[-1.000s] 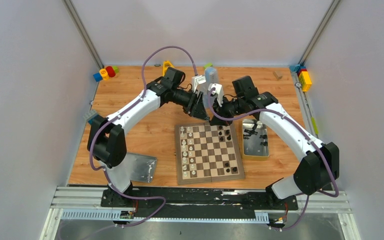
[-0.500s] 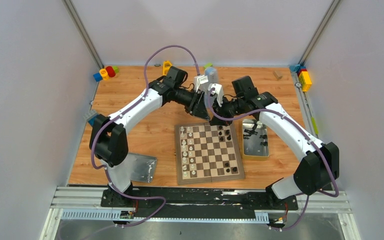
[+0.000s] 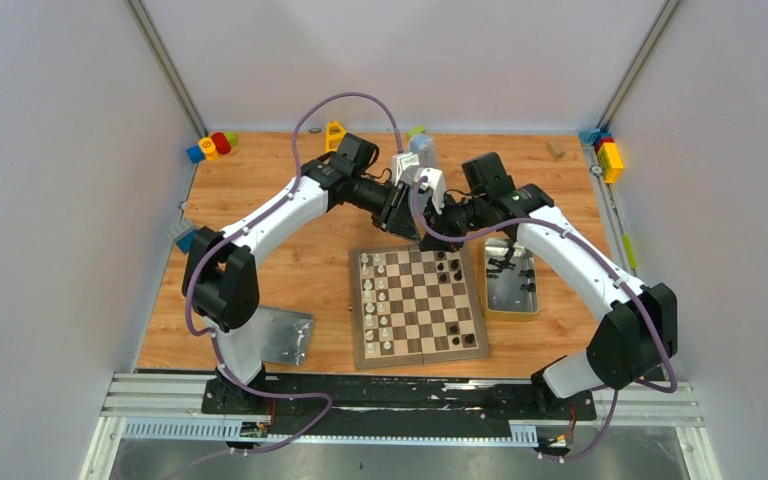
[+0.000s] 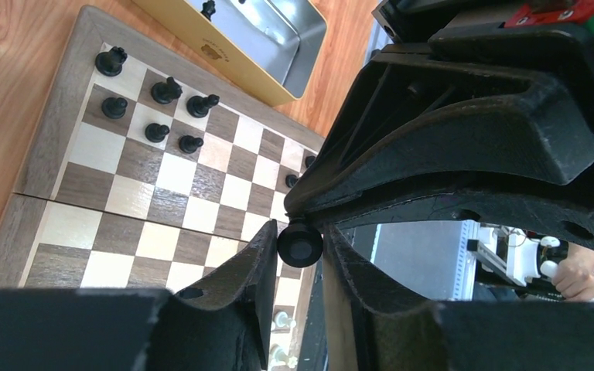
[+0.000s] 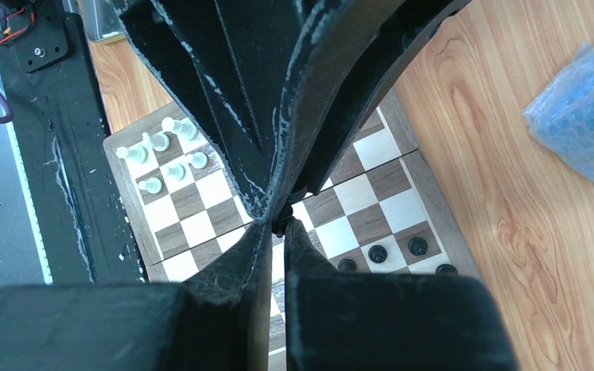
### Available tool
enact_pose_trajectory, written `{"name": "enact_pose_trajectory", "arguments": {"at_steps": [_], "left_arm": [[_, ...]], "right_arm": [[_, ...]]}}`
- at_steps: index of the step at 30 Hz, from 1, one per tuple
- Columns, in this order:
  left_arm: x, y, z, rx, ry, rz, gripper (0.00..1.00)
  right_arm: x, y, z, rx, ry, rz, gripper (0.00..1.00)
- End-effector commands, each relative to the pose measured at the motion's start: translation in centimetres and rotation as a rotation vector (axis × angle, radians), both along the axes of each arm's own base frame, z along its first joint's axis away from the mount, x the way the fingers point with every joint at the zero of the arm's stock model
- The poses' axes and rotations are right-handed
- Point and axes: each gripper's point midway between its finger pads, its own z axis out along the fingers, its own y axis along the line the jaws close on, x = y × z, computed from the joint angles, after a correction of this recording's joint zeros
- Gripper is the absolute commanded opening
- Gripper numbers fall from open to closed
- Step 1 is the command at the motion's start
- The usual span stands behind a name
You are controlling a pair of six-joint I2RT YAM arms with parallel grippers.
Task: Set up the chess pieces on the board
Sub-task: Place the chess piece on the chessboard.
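Note:
The board [image 3: 417, 305] lies in the middle of the table, cream chess pieces [image 3: 372, 300] along its left side and black ones [image 3: 450, 268] at its far right. Above its far edge my two grippers meet tip to tip. My right gripper [image 5: 280, 224] is shut on the top of a black chess piece [image 4: 300, 241]. My left gripper [image 4: 300, 241] has a finger against each side of that piece's round base. In the top view the piece itself is hidden between the left gripper [image 3: 412, 222] and the right gripper [image 3: 430, 232].
A silver tin [image 3: 511, 280] with a few black pieces stands right of the board, its lid [image 3: 285, 335] at the near left. Toy blocks [image 3: 210, 145] sit in the far left corner, more blocks [image 3: 608, 155] at the far right. A blue plastic bag [image 5: 588, 116] lies behind the grippers.
My left gripper has barely moved and its fingers have closed in around the black piece's base. The right arm has stayed in place.

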Motion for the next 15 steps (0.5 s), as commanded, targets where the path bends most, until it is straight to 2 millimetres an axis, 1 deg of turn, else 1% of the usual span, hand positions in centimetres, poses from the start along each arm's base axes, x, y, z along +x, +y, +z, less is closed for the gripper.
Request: {"name": "enact_pose_trajectory", "arguments": {"at_steps": [1, 5, 9, 12, 13, 14, 15], "left_arm": [[0.2, -0.6, 1.4, -0.036, -0.042, -0.028, 0.30], [0.2, -0.5, 1.2, -0.032, -0.046, -0.031, 0.19], [0.1, -0.2, 1.4, -0.027, -0.072, -0.025, 0.10], [0.4, 0.1, 2.2, -0.056, -0.101, -0.010, 0.03], [0.4, 0.4, 2.4, -0.065, -0.094, 0.004, 0.02], [0.6, 0.3, 3.2, -0.104, -0.118, -0.001, 0.01], [0.6, 0.9, 3.5, -0.120, -0.099, 0.018, 0.00]], "right_arm": [[0.7, 0.6, 0.5, 0.015, -0.034, 0.000, 0.00], [1.1, 0.5, 0.8, 0.007, -0.046, -0.018, 0.01], [1.6, 0.0, 1.5, 0.001, -0.081, -0.053, 0.09], [2.0, -0.6, 2.7, 0.027, -0.095, -0.096, 0.19], [2.3, -0.8, 3.3, 0.043, -0.103, -0.114, 0.25], [2.4, -1.1, 4.0, 0.060, -0.112, -0.131, 0.31], [2.5, -1.3, 4.7, 0.082, -0.120, -0.140, 0.45]]}}
